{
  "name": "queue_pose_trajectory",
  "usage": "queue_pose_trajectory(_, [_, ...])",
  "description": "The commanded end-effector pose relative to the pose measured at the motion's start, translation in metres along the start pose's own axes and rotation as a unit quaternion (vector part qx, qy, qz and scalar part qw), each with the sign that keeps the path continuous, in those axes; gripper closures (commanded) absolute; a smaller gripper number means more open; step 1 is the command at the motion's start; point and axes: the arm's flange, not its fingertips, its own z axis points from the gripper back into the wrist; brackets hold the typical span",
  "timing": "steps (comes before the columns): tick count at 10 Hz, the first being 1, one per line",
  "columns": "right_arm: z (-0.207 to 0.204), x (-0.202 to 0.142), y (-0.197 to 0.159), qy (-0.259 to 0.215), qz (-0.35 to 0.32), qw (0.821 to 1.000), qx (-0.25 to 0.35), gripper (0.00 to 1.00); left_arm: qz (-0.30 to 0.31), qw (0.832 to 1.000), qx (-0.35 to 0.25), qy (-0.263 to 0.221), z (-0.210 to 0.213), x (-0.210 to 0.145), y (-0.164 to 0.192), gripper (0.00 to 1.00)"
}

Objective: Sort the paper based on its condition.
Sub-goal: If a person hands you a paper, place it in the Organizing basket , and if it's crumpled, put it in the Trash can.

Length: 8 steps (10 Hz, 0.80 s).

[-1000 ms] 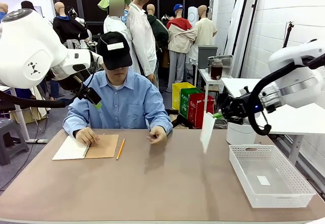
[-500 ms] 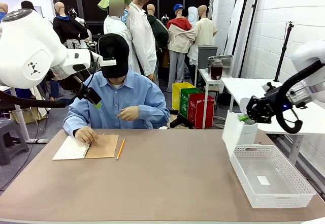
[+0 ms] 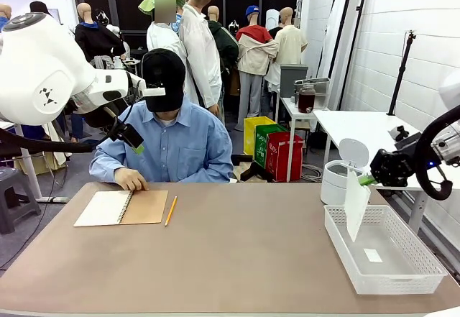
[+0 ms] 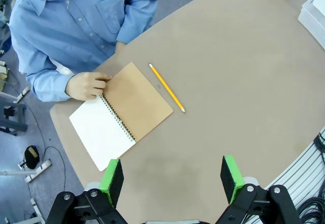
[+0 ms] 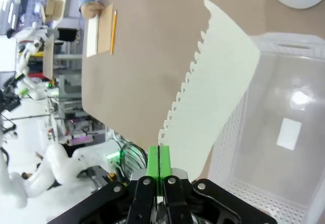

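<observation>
A white sheet of paper [image 3: 356,203] with a ragged, perforated edge hangs upright over the left side of the white basket [image 3: 343,258]. My right gripper [image 3: 369,180] is shut on its top edge. In the right wrist view the green pads of that gripper [image 5: 159,158] pinch the paper [image 5: 213,87], with the basket [image 5: 304,71] below it. My left gripper [image 4: 171,181] is open and holds nothing, high above the table's left side. In the front view, the left gripper [image 3: 134,140] hovers beside the person's shoulder.
A spiral notebook [image 3: 122,208] lies open at the table's far left under the person's hand [image 3: 131,180], with a yellow pencil [image 3: 170,210] beside it. A small white scrap [image 3: 372,255] lies in the basket. A white lidded bin [image 3: 338,177] stands behind the basket.
My right arm has swung right with the sheet, from above the table's middle-right to over the basket. The person has pulled one hand off the table and bent toward the notebook.
</observation>
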Motion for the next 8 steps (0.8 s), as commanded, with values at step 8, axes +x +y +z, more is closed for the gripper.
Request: queue_pose_trajectory(8, [-0.043,-0.024,-0.040,0.125,0.025,0.987,-0.095,1.00,-0.003,1.000,-0.002,-0.002,0.001,0.000,0.001,0.00])
